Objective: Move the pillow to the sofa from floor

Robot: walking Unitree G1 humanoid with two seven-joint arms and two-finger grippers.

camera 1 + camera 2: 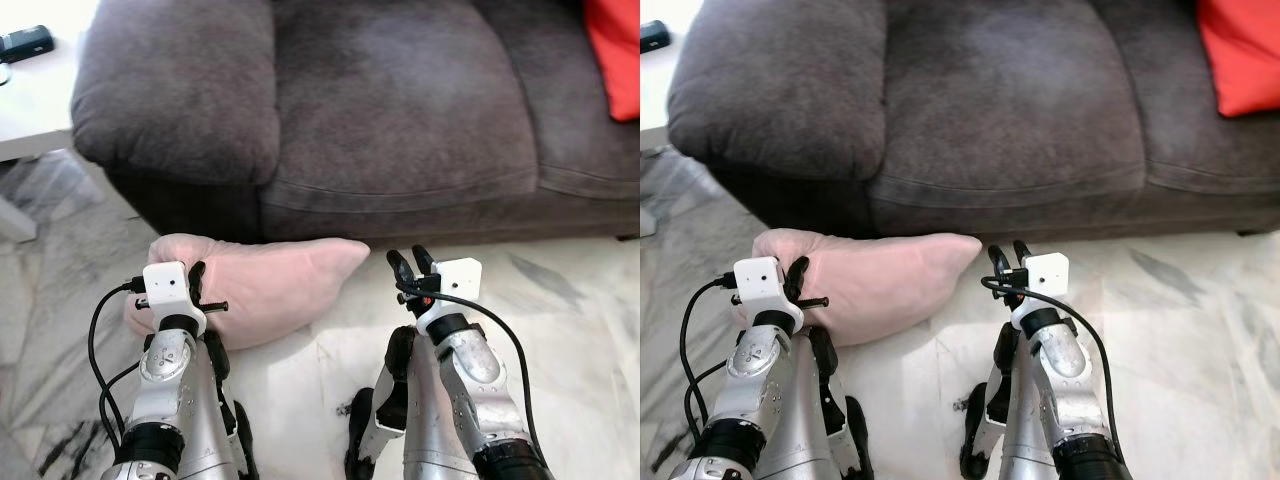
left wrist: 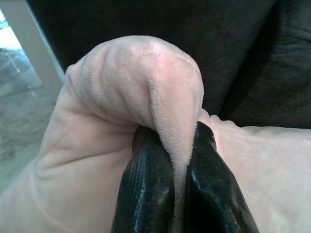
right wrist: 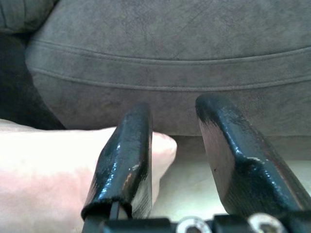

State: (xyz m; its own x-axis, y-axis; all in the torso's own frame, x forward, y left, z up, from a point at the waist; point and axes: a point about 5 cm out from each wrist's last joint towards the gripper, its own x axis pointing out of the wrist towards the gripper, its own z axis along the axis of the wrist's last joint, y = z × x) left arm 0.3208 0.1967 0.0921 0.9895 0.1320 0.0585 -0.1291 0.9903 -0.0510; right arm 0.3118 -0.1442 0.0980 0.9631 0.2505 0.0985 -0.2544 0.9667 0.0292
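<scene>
A pale pink pillow (image 1: 262, 288) hung from the left gripper above the marble floor (image 1: 560, 310), in front of the dark grey sofa (image 1: 400, 110), below the gap between the sofa's rounded armrest (image 1: 175, 85) and its seat cushion (image 1: 400, 120). The left gripper (image 2: 179, 160) was at the pillow's left end, its two black fingers (image 2: 146, 189) clenched on a raised fold of the plush fabric, which bulged up above the fingertips in the left wrist view. From the head camera the left arm (image 1: 170, 400) reached forward with its white wrist block sitting over the pillow's near edge. The right gripper (image 1: 411, 265) hovered just beside the pillow's pointed right corner, above the floor in front of the sofa base, with its fingers (image 3: 124, 165) spread apart and nothing between them; in the right wrist view the pillow corner lay behind one finger, near it, and whether they touched could not be told. The right arm (image 1: 460, 400) reached forward beside the left one, a black cable looping from its wrist. At the far right of the sofa seat rested a red cushion (image 1: 615, 50). To the left of the armrest stood a white table (image 1: 35, 100) with a small dark object (image 1: 25, 42) on top, too small to identify.
</scene>
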